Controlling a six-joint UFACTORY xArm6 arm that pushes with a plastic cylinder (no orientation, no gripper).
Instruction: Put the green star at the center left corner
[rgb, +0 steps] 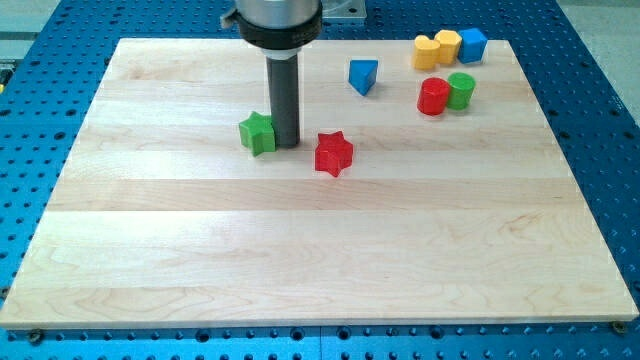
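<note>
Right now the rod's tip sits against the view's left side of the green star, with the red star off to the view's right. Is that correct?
Not quite. My tip sits against the view's right side of the green star, between it and the red star. The red star does lie to the view's right, as the camera view shows.

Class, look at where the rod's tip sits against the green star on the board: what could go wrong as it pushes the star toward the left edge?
1. My tip touches the green star on its right side, toward its lower part; an off-centre push could spin the star or let it slip past.
2. The wooden board has no visible lip at its left edge, so an overlong push might send the star off.
</note>
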